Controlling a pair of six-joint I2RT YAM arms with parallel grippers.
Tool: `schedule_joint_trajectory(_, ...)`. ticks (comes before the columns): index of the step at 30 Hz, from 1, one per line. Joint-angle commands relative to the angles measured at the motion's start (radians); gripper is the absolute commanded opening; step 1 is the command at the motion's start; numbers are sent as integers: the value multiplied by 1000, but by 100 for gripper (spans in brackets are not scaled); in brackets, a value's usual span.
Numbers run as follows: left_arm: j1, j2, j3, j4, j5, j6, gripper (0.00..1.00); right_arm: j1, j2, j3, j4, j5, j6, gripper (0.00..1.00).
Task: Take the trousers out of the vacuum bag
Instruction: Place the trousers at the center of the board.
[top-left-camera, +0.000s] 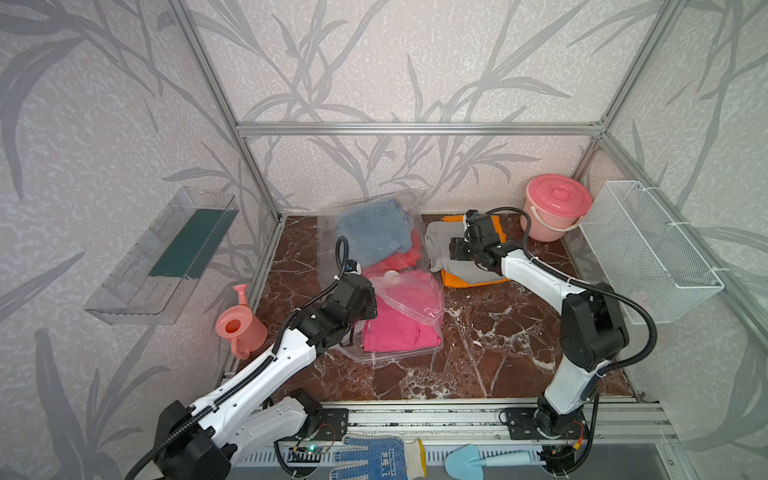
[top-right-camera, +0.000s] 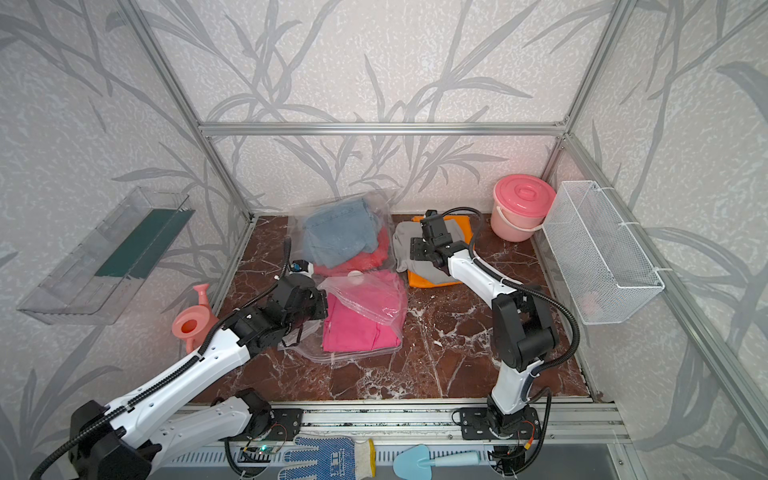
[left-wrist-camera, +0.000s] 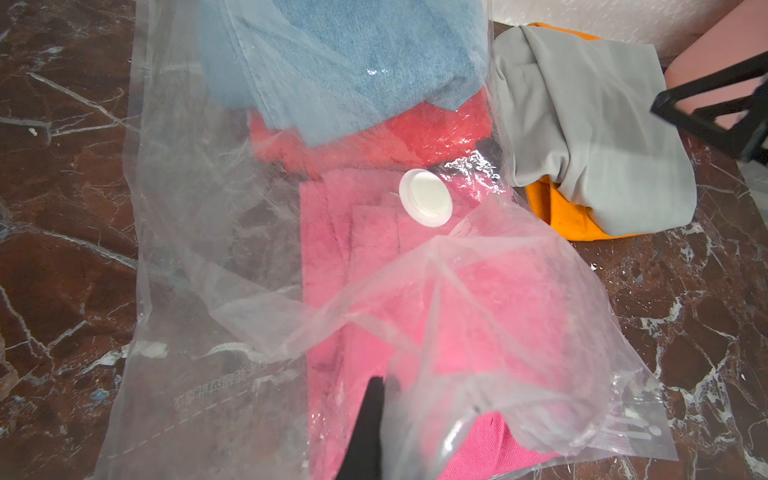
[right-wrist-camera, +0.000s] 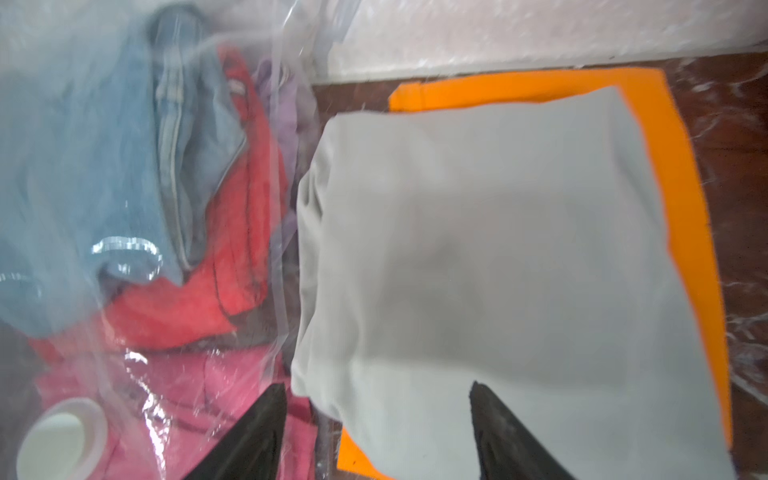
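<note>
The clear vacuum bag (top-left-camera: 415, 299) (left-wrist-camera: 199, 208) lies along the marble floor, its white valve (top-left-camera: 391, 274) (left-wrist-camera: 426, 199) on top. Inside it are hot pink trousers (top-left-camera: 395, 332) (left-wrist-camera: 374, 257) at the mouth, then red (left-wrist-camera: 415, 133), blue denim (top-left-camera: 374, 232) (right-wrist-camera: 83, 166) and lilac (right-wrist-camera: 286, 112) ones. My left gripper (top-left-camera: 368, 305) (left-wrist-camera: 386, 386) is shut on the bag's raised upper film beside the pink pair. Outside the bag, grey trousers (top-left-camera: 436, 241) (right-wrist-camera: 498, 249) lie on orange trousers (top-left-camera: 469, 280) (right-wrist-camera: 685, 166). My right gripper (top-left-camera: 455, 249) (right-wrist-camera: 378, 415) hovers open over the grey pair, holding nothing.
A pink lidded bucket (top-left-camera: 557, 208) stands in the back right corner beside a white wire basket (top-left-camera: 648, 249) on the right wall. A pink watering can (top-left-camera: 239, 328) sits at the left edge, under a clear wall tray (top-left-camera: 166, 257). A dotted glove (top-left-camera: 374, 457) and a blue trowel (top-left-camera: 478, 459) lie in front.
</note>
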Motion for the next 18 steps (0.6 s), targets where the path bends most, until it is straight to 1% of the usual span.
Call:
schedule_joint_trajectory(1, 6, 7, 13, 18, -9, 3, 0, -53, 53, -5, 17, -21, 21, 71)
schedule_joint_trajectory(5, 8, 14, 20, 12, -8, 3, 0, -124, 141, -14, 53, -29, 56, 70)
schedule_joint_trajectory(10, 8, 14, 26, 2, -16, 2, 0, -183, 187, -65, 136, -99, 92, 71)
schedule_joint_trajectory(13, 7, 16, 32, 1, -15, 3, 0, -184, 137, -82, 158, -136, 85, 73)
schedule_joint_trajectory(15, 8, 17, 36, 1, -12, 4, 0, -184, 67, -111, 180, -160, 100, 76)
schedule_joint_trajectory(18, 8, 10, 31, 13, -1, 9, 0, -182, -69, -191, 237, -211, 159, 81)
